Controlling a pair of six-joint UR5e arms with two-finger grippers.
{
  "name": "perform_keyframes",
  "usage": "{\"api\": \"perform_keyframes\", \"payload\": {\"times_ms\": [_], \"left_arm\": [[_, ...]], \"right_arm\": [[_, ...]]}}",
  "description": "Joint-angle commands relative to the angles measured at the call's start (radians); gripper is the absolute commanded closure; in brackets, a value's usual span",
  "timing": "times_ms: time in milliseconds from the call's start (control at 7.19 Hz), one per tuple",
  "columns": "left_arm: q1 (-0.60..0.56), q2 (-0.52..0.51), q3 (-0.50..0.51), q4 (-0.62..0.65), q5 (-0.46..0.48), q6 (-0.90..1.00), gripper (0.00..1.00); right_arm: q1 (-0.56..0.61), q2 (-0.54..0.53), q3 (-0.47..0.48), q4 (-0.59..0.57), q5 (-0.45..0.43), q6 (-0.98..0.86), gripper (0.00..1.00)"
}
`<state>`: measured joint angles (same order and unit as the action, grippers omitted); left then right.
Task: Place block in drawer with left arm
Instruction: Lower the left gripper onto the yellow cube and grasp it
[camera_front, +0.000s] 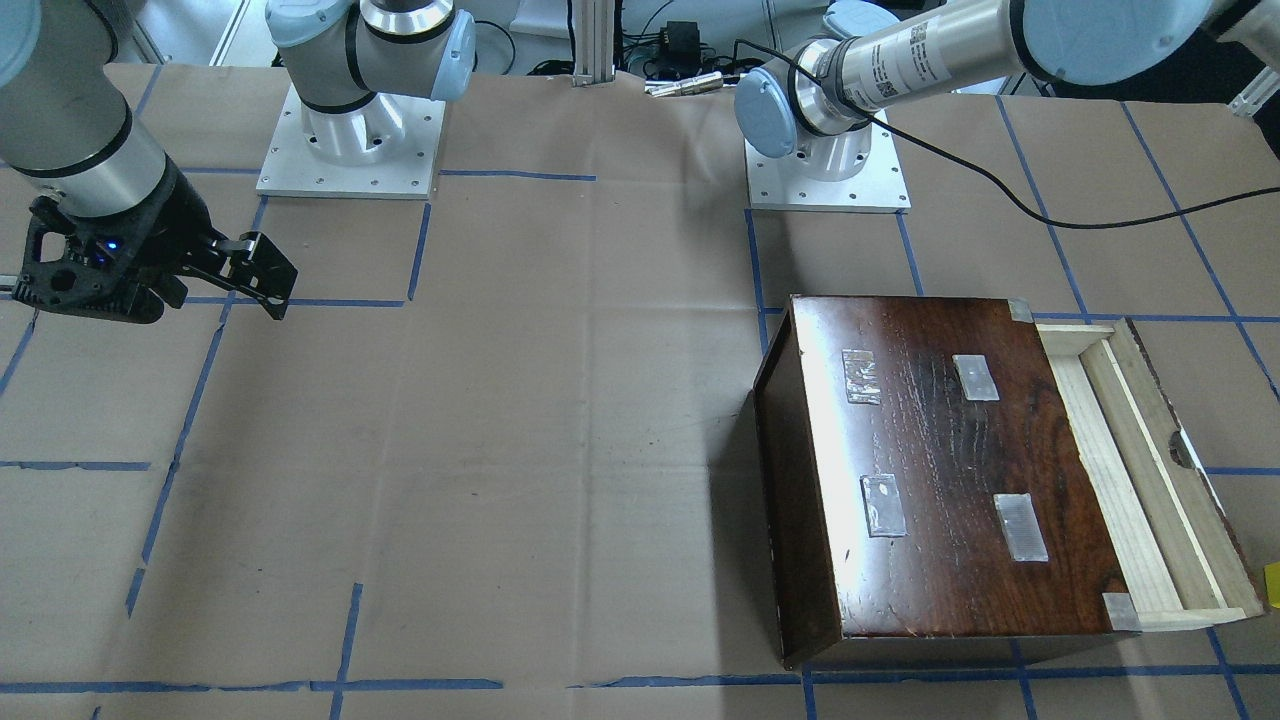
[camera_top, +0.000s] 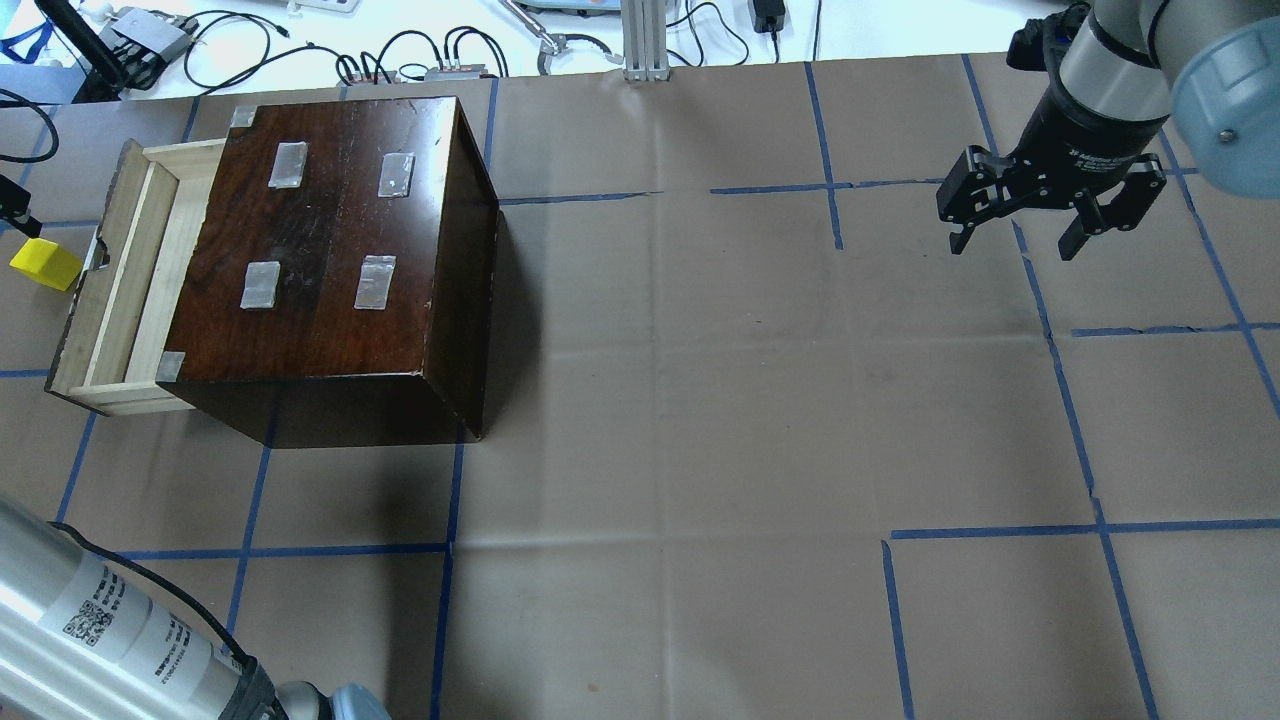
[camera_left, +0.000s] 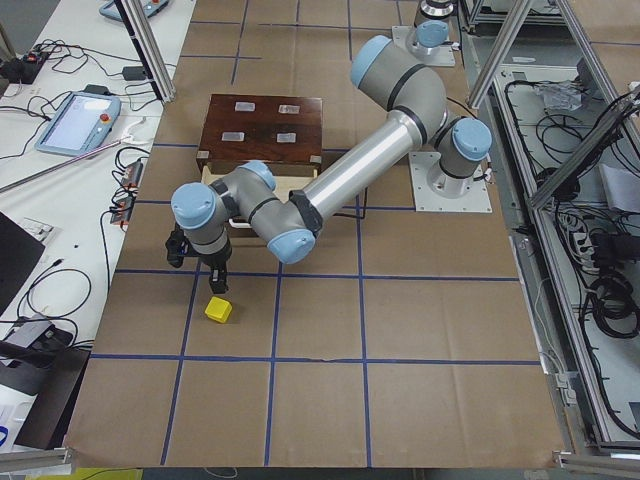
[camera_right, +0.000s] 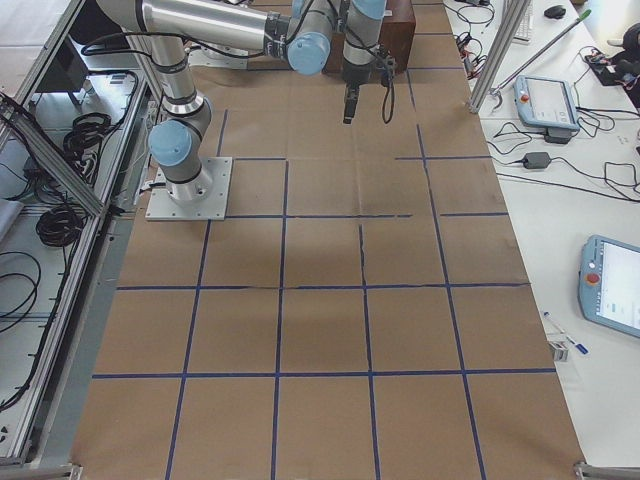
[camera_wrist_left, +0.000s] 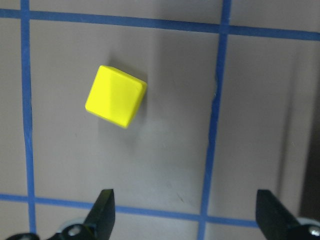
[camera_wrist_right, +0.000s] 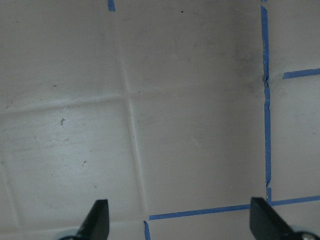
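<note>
The yellow block lies on the paper-covered table, just outside the drawer's front; it also shows in the overhead view and the exterior left view. The pale wood drawer stands pulled out of the dark brown box and looks empty. My left gripper is open and empty and hovers above the table. The block lies ahead of its fingertips, not between them. In the exterior left view the left gripper hangs between the drawer front and the block. My right gripper is open and empty, far from the box.
The box top carries several taped patches. Blue tape lines cross the brown paper. Cables and small devices lie along the table's far edge. A loose black cable trails from the left arm.
</note>
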<state>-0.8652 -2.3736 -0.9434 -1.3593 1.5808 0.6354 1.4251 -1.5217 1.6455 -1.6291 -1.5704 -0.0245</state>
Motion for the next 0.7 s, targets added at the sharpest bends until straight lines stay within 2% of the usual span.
{"api": "perform_keyframes", "payload": {"times_ms": [0, 278, 556], "left_arm": [[0.0, -0.12, 0.127, -0.004, -0.016, 0.189, 0.02], [0.005, -0.16, 0.138, -0.006, -0.019, 0.393, 0.02], [0.025, -0.185, 0.15, -0.007, -0.086, 0.569, 0.03]], "right_arm": [[0.0, 0.0, 0.0, 0.0, 0.0, 0.0, 0.0], [0.0, 0.0, 0.0, 0.0, 0.0, 0.0, 0.0], [0.0, 0.0, -0.001, 0.0, 0.0, 0.0, 0.0]]}}
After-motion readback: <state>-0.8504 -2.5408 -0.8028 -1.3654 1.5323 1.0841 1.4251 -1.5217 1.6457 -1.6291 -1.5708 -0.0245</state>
